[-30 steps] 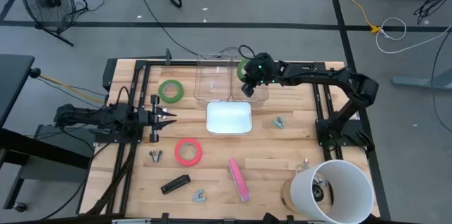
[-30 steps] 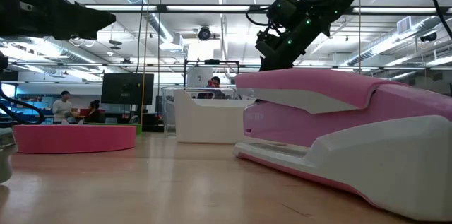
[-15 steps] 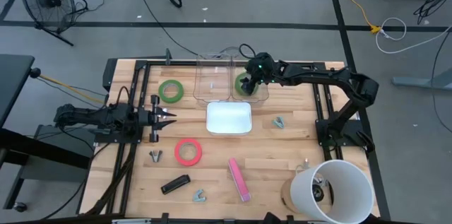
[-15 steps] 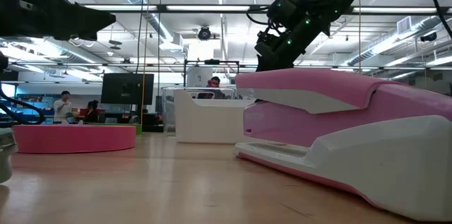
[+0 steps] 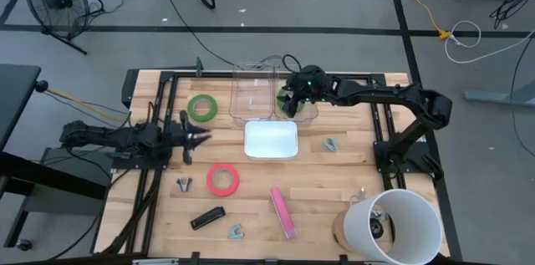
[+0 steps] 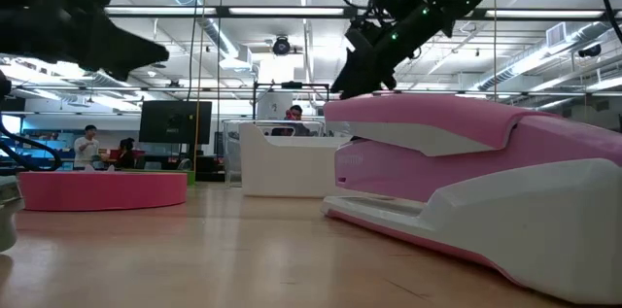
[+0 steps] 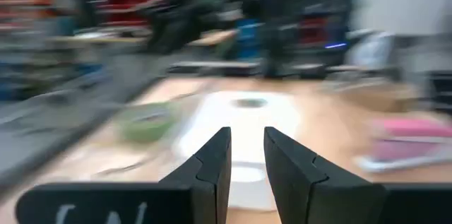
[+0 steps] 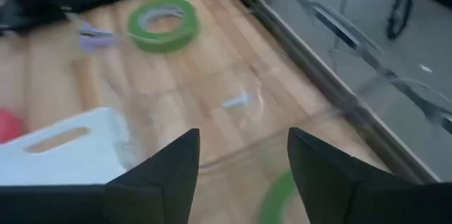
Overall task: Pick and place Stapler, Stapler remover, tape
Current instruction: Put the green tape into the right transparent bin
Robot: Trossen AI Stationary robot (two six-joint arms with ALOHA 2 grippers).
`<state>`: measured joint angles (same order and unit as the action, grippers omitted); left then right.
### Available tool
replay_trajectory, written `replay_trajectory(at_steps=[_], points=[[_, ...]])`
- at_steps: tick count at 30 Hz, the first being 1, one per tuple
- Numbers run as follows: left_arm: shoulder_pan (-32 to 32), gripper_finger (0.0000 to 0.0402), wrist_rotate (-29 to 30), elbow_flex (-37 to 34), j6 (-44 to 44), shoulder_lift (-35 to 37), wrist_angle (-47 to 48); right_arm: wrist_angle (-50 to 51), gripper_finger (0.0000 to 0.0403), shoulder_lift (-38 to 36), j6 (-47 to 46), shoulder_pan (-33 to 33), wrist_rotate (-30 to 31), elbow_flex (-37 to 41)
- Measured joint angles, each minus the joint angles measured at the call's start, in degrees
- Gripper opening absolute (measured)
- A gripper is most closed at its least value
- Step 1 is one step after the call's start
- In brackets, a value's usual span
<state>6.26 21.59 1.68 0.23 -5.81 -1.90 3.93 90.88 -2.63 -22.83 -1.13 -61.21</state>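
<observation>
Right pincer (image 5: 291,100) wide and holding nothing above the clear bin (image 5: 255,89), a green tape roll (image 8: 277,197) lying below it in the bin, a second flat green roll (image 5: 201,107) and a pink-red roll (image 5: 222,179) on the bench (image 5: 334,181), left pincer (image 5: 199,136) narrowly parted beside the white bin (image 5: 271,140).

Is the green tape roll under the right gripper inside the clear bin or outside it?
Inside. The green tape roll lies in the clear bin, and the right gripper above it is open and empty.

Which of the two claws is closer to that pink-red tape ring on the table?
The left. The left claw hovers just up and left of the pink-red tape, while the right claw is far off over the clear bin.
</observation>
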Motion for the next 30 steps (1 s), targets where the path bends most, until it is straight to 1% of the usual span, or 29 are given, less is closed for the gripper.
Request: replay_trajectory(at_steps=[3, 6, 7, 8, 12, 14, 19, 20, 22, 24, 26, 30], points=[[-0.1, 0.0087, 8.2, 4.3, -0.2, -4.2, 8.3, -1.6, 0.021, -0.3, 0.1, 2.3, 0.0, 0.0], [-1.5, 0.0084, 14.9, 11.3, -5.5, -9.6, 18.2, -3.6, 0.021, -0.3, 0.3, 4.7, 0.1, 0.0], [-2.3, 0.0083, 15.8, 13.3, -7.7, -11.6, 21.8, -4.4, 0.021, -0.3, 0.6, 5.4, 0.1, 0.0], [-3.4, 0.0083, 15.9, 14.8, -9.3, -13.9, 22.8, -5.2, 0.021, -0.4, 0.8, 6.2, 0.1, 0.0], [-8.5, 0.0083, 16.9, 20.7, -10.5, -23.1, 23.3, -9.6, 0.021, -0.4, 1.7, 9.0, 0.1, 0.0], [-12.4, 0.0083, 15.0, 24.1, -11.6, -28.2, 25.9, -10.8, 0.021, -0.4, 2.3, 10.2, 0.1, 0.0], [-25.8, 0.0089, 7.1, 32.5, -13.4, -41.8, 40.9, -11.9, 0.021, -0.4, 4.6, 12.7, 0.2, 0.0], [-28.3, 0.0095, 4.1, 33.3, -12.9, -44.6, 42.3, -11.9, 0.021, -0.4, 4.8, 13.1, 0.2, 0.0], [-32.3, 0.0111, -2.4, 34.5, -9.5, -49.3, 42.1, -12.0, 0.021, -0.4, 4.9, 13.7, 0.2, 0.0], [-35.3, 0.0133, -6.3, 35.0, -5.4, -53.6, 42.4, -12.0, 0.021, -0.4, 5.0, 14.3, 0.2, 0.0], [-37.2, 0.0157, -6.9, 35.7, -3.2, -57.9, 41.9, -12.1, 0.021, -0.4, 5.1, 14.7, 0.2, 0.0], [-40.0, 0.0201, -6.4, 36.9, -2.6, -64.1, 41.9, -12.3, 0.021, -0.4, 5.3, 15.5, 0.2, 0.0]])
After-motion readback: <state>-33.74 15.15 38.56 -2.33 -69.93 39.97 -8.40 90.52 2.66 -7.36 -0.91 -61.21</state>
